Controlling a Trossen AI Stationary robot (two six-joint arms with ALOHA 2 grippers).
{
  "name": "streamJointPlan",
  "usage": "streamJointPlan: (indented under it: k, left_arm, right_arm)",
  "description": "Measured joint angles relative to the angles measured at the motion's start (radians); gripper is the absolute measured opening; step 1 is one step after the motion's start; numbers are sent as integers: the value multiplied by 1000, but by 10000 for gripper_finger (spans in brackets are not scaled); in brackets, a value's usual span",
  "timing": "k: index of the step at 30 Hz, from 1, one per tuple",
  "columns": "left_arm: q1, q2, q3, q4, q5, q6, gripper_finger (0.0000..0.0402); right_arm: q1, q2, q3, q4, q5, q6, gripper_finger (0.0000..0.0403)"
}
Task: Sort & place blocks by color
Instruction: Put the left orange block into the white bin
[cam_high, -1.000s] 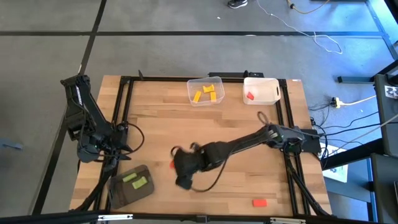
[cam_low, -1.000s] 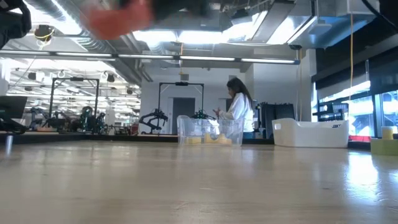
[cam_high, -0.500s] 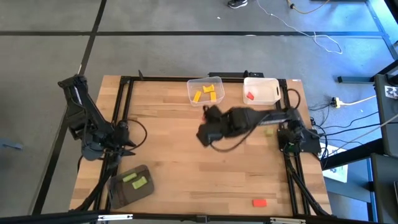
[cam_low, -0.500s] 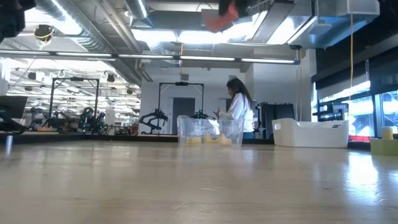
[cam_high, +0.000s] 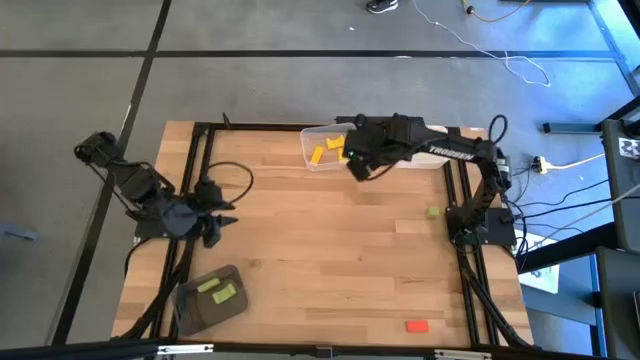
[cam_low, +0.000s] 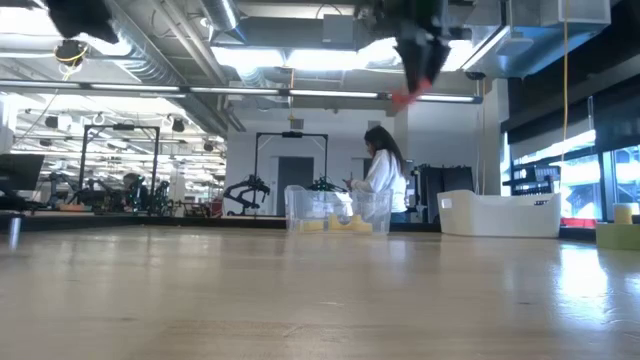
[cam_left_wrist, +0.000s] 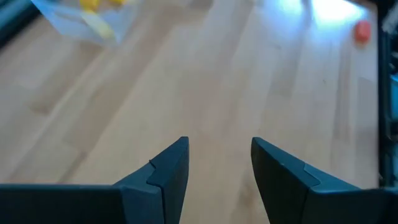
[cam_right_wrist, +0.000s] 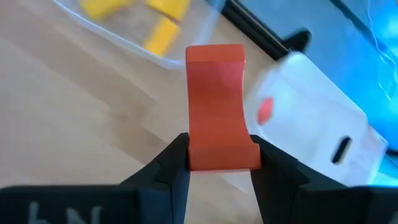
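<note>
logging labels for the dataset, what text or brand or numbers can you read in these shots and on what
"TROSSEN": white lettering on the right arm in the high view, small but just legible.
Pale marks on the right gripper body, right wrist view: cut off at the frame edge, unreadable.
No lettering shows on the blocks, bins or table.

clear bin (cam_high: 322, 158), top centre of table | white bin (cam_low: 498, 214), right of it | dark grey tray (cam_high: 190, 304), lower left | person (cam_low: 381, 180) standing in room behind, low view centre
</note>
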Motion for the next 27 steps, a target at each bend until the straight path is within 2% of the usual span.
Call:
streamJointPlan:
  k: [7,12,21,27]
  left_arm:
    - [202,8,0,174,15,236,163]
    - [315,20,0,276,88,333,163]
    - [416,87,0,315,223,356,163]
    - [452,128,-1,331,274,356,163]
  right_arm:
    - [-152,-79,-206,9,4,-58,132]
    - [-273,-88,-321,29,48,-92,132]
    - [-495,-87,-552,328,-22,-308,132]
    - [-594,-86,-628,465,-69,-411,132]
